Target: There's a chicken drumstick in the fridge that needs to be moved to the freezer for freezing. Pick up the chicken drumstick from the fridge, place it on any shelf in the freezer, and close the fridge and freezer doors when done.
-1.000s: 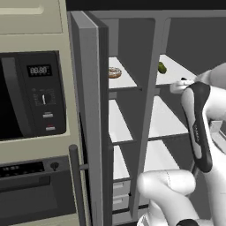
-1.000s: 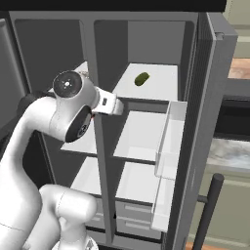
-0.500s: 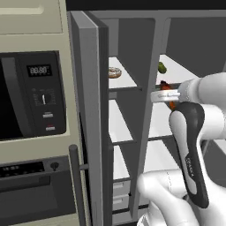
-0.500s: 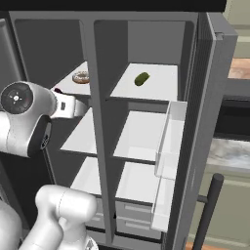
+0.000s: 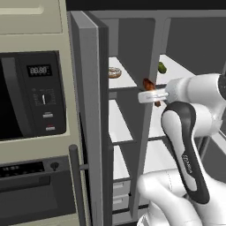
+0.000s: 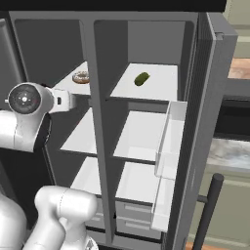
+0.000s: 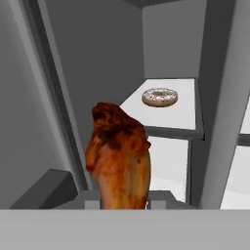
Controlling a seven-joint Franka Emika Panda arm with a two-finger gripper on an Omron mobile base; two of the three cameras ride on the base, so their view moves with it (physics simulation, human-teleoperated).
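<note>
Item: chicken drumstick point(image 7: 119, 156), orange-brown, clamped narrow between the jaws of the gripper point(image 5: 152, 94), carried in the air in front of the freezer point(image 6: 73, 136), level with the gap between its top and second shelves and touching neither

Progress: pick-up from the fridge point(image 6: 146, 122) judged done; placing on a freezer shelf not yet done; both doors left to close. The freezer door point(image 5: 86, 114) and the fridge door point(image 6: 202, 122) both stand open

Other contents: frosted donut point(image 7: 159, 96) on the freezer's top shelf, well apart from the drumstick; small dark-green fruit point(image 6: 141, 78) on the fridge's top shelf

View differences:
- Hand view: drumstick upright and close, thick end up, thin end down between the finger tips; donut beyond it; the second shelf lies ahead and below, bare where seen
- Left base view: drumstick appears as a small brown piece above the white hand, in front of the divider between the two compartments; oven front with a display to the left of the freezer door
- Right base view: the arm's round joint sits in front of the freezer opening; the drumstick itself is hidden behind the hand and arm here. This view gives the fridge shelves, lower drawers and clear door bins point(image 6: 166, 161)
</note>
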